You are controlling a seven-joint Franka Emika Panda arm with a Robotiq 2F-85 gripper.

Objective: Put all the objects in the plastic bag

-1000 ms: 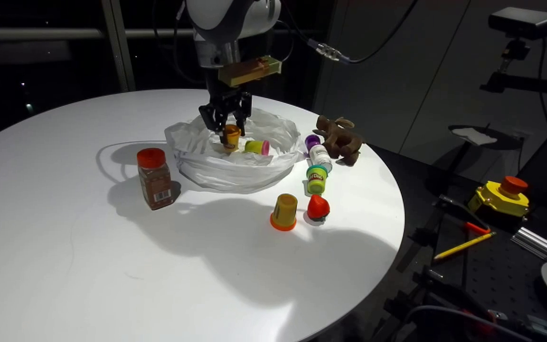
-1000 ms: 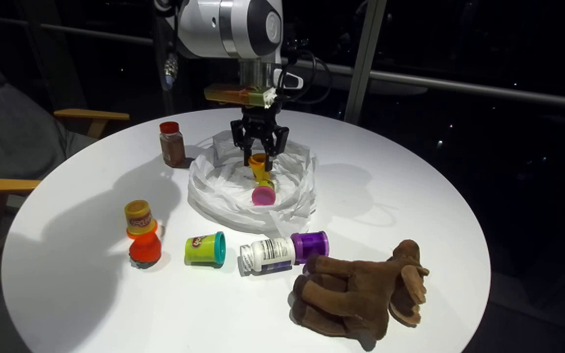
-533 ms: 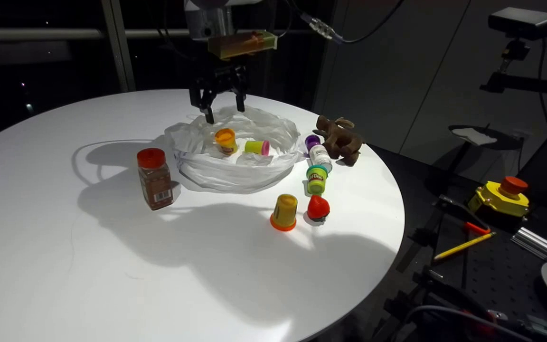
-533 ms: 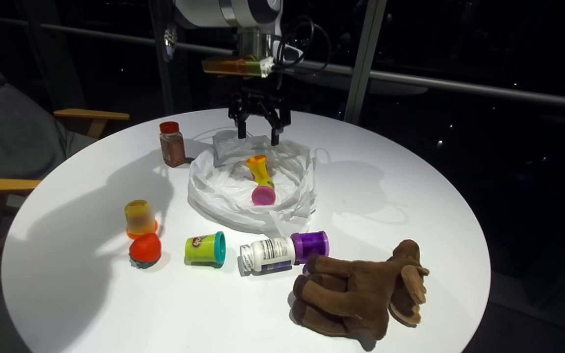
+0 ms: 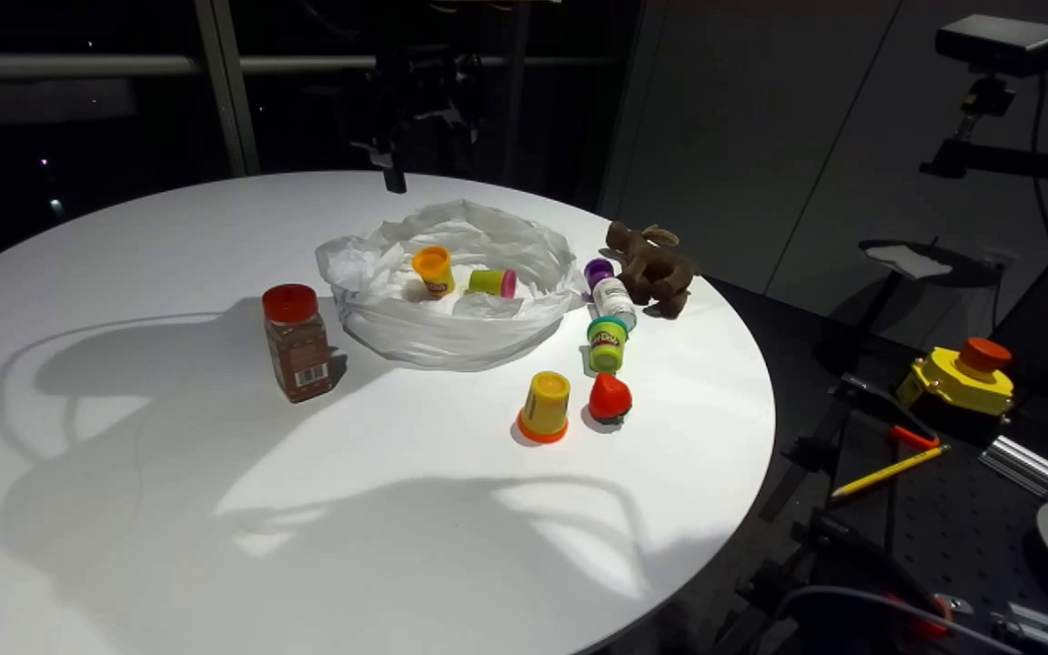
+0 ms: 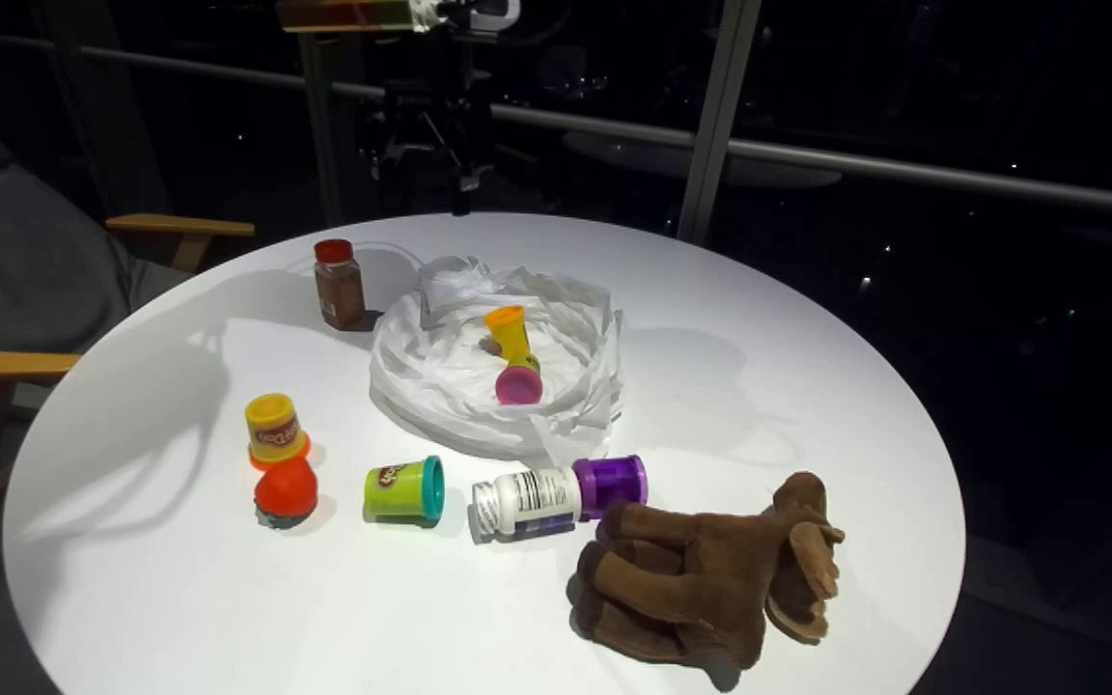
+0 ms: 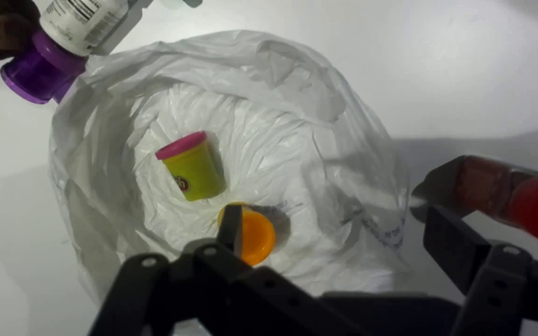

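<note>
Six objects (image 6: 402, 489), brown plush toy (image 6: 701, 579) nearest, are left out, presumably awaiting bagging; beyond, two tubs (image 6: 518, 384) are cradled by the plastic bag (image 6: 402, 372), probably spread for easy drops, near the red-lidded jar (image 6: 340, 290); farthest, the raised pincer (image 7: 336, 235) is parted wide, nothing gripped.

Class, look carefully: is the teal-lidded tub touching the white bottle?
Apart. In an exterior view, a strip of table shows between the teal-lidded tub and the white bottle.
</note>
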